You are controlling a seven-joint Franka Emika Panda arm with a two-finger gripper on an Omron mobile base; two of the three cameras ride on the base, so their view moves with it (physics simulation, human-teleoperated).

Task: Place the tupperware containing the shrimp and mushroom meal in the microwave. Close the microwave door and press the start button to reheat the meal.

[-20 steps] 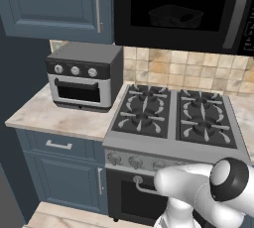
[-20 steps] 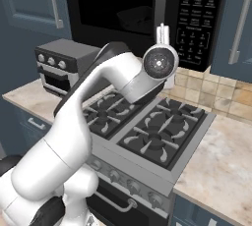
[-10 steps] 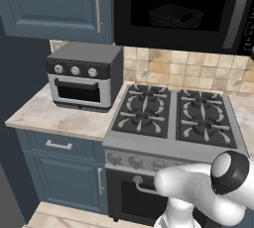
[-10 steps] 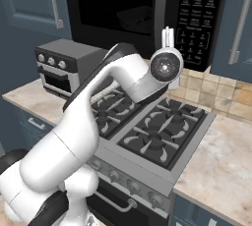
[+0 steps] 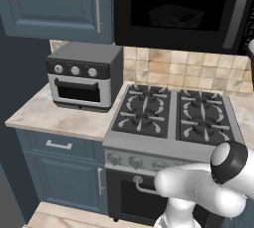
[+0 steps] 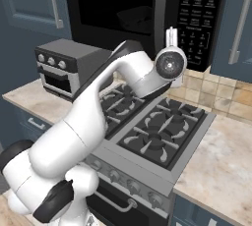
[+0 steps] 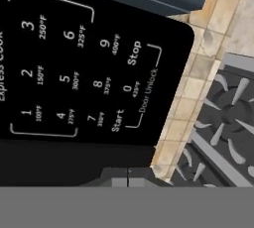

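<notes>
Right base view: the arm has swung rightward, bringing the end effector (image 6: 171, 33), fully closed and empty, up to the microwave (image 6: 147, 9) keypad (image 7: 74, 73). The tupperware (image 5: 176, 16) sits inside; pressing Start (image 7: 117, 120) apparently remains.

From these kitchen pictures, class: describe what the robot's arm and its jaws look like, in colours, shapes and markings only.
The glossy white arm is built of rounded, tube-like segments with dark grey bands at its joints. One joint ends in a round dark cap with a silvery centre. The small two-finger gripper has light grey jaws. No cables or markings are visible.
</notes>
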